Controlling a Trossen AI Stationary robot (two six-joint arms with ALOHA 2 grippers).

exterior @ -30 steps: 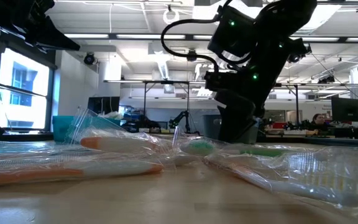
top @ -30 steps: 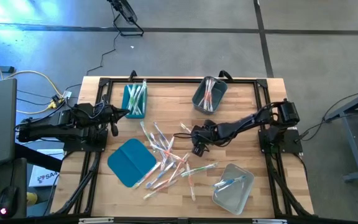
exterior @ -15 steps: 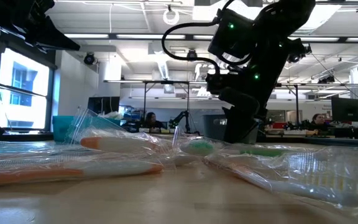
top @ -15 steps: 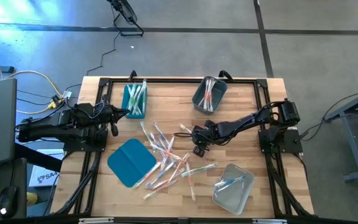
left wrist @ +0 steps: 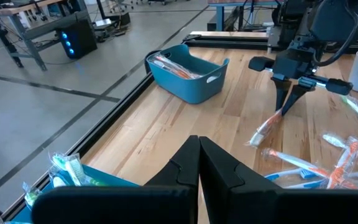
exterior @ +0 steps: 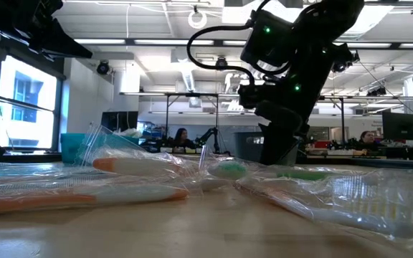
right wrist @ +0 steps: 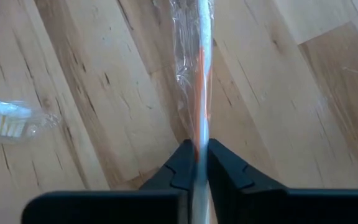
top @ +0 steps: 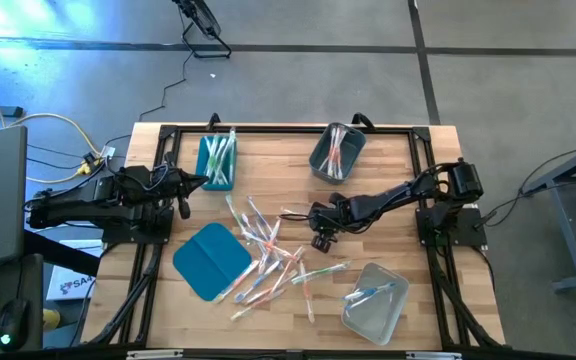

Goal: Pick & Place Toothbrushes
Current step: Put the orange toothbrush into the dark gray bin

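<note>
Several wrapped toothbrushes (top: 268, 255) lie scattered on the wooden table's middle, close up in the low view as toothbrushes (exterior: 135, 166). My right gripper (top: 306, 214) (right wrist: 197, 149) stands at the pile's far right edge, pointing steeply down, shut on one orange-striped toothbrush (right wrist: 202, 74) (left wrist: 267, 126). At the table's left edge my left gripper (top: 205, 182) (left wrist: 199, 140) waits, shut and holding nothing, beside the teal bin (top: 216, 160) with toothbrushes in it. My right gripper pinches the wrapped toothbrush's shaft (right wrist: 199, 140) between its two fingers (right wrist: 182, 163). In the right wrist view the brush runs on lengthwise ahead of the fingers. The fingers come from above, slanting down toward the table's left. The brush slopes down from them, its free end (left wrist: 254, 140) at the tabletop.
A grey bin (top: 336, 152) with toothbrushes stands at the far edge, a clear bin (top: 375, 300) with a few at the near right, and a flat teal lid (top: 211, 260) at the near left. Black frame rails (top: 288, 129) border the table.
My right gripper has shut on the orange-striped toothbrush while staying where it was. My left arm has kept still.
</note>
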